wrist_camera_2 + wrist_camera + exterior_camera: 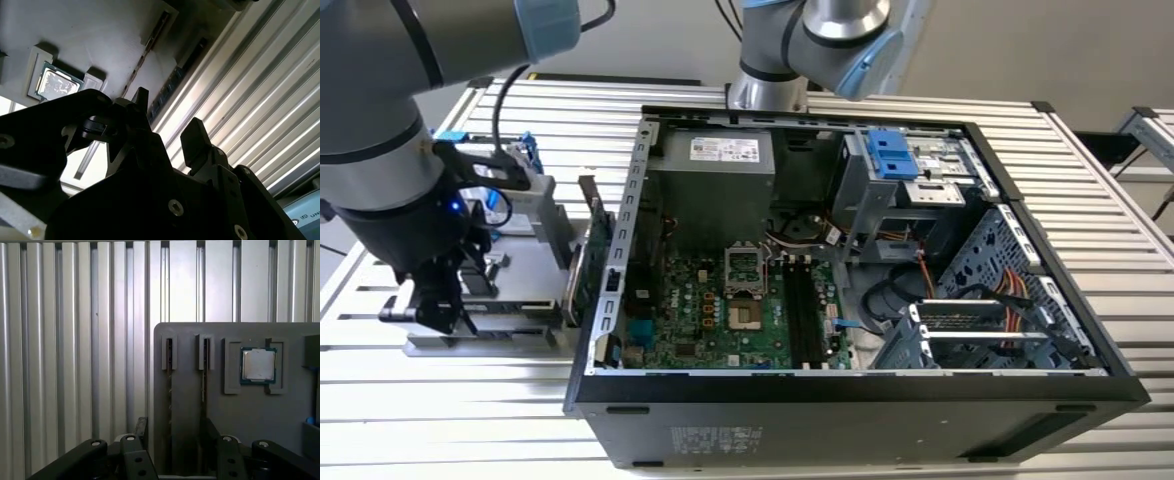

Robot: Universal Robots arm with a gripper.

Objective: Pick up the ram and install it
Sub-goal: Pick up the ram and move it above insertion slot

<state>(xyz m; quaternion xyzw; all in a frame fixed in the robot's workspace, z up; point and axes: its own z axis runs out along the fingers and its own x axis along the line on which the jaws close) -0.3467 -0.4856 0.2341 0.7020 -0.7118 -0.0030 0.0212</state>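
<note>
The ram (169,382) is a thin dark strip standing edge-on in a slot of a grey fixture (187,350); in the second wrist view the ram (176,75) runs along the fixture's edge. A second similar strip (203,377) stands in the slot next to it. My gripper (175,425) hovers above these slots, open, with nothing between its fingers. One black finger (142,426) is outside the fixture's edge and the other (209,427) is by the second strip. At the exterior view's left, the gripper (434,305) hangs over the fixture (520,335), beside the open computer case (854,390).
A square silver processor chip (258,365) sits in a recess of the fixture. An upright green board (600,270) stands between the fixture and the case wall. Inside the case lie the motherboard (707,310), its dark memory slots (801,310) and a drive cage (987,330). The ribbed metal table (1081,180) surrounds everything.
</note>
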